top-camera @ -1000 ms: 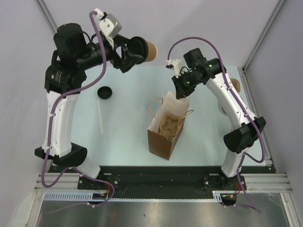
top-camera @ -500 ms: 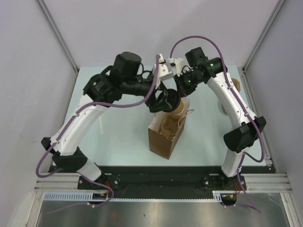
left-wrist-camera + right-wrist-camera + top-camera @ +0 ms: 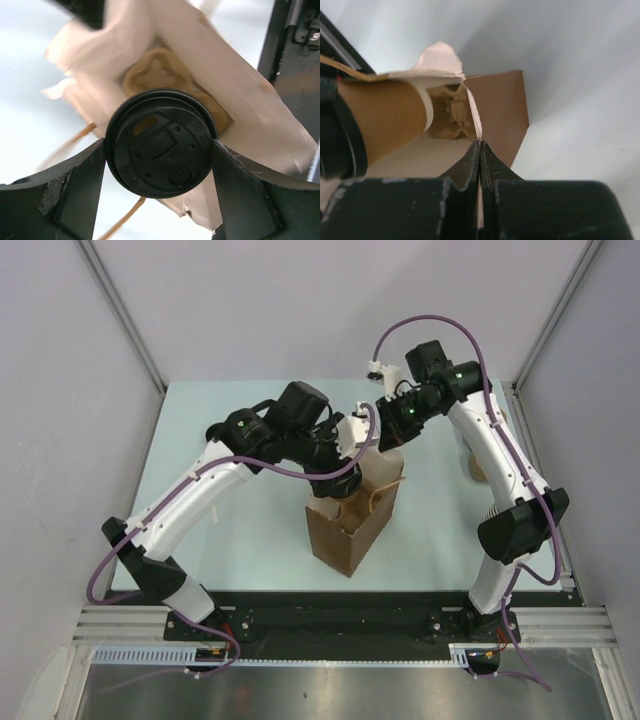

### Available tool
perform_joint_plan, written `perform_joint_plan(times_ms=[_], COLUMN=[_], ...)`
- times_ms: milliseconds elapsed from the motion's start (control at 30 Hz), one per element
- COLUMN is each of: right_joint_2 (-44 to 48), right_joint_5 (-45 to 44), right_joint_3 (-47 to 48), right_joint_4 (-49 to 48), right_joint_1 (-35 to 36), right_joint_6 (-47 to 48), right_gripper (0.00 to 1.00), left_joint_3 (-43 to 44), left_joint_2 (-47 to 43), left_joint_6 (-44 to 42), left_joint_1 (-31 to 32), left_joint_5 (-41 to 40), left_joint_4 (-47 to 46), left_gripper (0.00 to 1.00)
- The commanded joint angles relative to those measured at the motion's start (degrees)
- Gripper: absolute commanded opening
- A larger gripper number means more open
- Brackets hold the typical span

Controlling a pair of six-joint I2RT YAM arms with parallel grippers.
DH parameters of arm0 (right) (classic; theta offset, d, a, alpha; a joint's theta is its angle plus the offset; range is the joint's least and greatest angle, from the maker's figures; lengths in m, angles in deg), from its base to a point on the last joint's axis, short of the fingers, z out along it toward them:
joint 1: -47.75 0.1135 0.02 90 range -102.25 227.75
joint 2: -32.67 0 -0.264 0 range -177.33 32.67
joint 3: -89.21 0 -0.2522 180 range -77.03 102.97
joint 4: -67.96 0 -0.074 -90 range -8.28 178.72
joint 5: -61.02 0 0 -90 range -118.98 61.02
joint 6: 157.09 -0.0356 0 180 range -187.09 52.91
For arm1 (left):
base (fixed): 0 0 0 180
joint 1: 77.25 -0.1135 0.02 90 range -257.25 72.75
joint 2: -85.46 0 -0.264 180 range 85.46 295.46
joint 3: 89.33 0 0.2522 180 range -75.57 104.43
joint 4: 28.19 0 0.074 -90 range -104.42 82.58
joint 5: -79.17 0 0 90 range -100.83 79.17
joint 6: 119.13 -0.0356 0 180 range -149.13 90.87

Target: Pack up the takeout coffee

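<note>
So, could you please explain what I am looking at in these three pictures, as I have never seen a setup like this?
Two robot arms are bolted to a table. One picture looks down from above; the other two come from cameras on each arm's wrist. A brown paper bag stands open on the table, with a cardboard cup tray inside. The left tool grips a lidded coffee cup at the bag's mouth. The right tool pinches the bag's rim, holding it open.
</note>
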State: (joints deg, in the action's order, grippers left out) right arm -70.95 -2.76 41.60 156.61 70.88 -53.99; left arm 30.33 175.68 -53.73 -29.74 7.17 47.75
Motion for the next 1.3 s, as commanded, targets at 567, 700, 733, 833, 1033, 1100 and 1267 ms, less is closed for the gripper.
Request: perform_joint_plan(times_ms=[567, 700, 733, 833, 1033, 1100, 1267], right_joint_2=[-0.98, -1.06, -1.06, -1.77, -3.17, -3.35, -3.61], right_joint_5=[8.23, 9.29, 10.07, 11.31, 12.98, 13.42, 13.6], right_joint_3=[12.95, 9.79, 8.39, 6.88, 4.44, 2.58, -0.68], right_joint_4=[9.57, 7.55, 7.55, 7.81, 8.78, 7.64, 4.48], right_joint_1=[0.23, 2.35, 2.61, 2.97, 5.25, 5.69, 6.22], right_joint_6=[17.91, 20.99, 21.61, 24.68, 29.17, 29.17, 28.56], right_gripper=[0.91, 0.89, 0.88, 0.84, 0.73, 0.67, 0.61], left_joint_3=[2.99, 1.76, 1.5, 1.23, -0.43, -1.23, -2.81], left_joint_2=[-2.59, -3.38, -3.64, -3.82, -4.6, -4.96, -5.66], left_joint_6=[-12.58, -12.23, -12.23, -11.96, -11.7, -11.52, -11.52], left_joint_1=[-2.07, -2.07, -2.07, -2.07, -2.07, -2.07, -2.15], left_joint_5=[8.28, 8.19, 8.19, 7.93, 7.67, 7.4, 6.61], left_joint_4=[5.24, 5.24, 5.24, 5.33, 4.63, 4.01, 3.4], left_gripper=[0.0, 0.0, 0.0, 0.0, 0.0, 0.0, 0.0])
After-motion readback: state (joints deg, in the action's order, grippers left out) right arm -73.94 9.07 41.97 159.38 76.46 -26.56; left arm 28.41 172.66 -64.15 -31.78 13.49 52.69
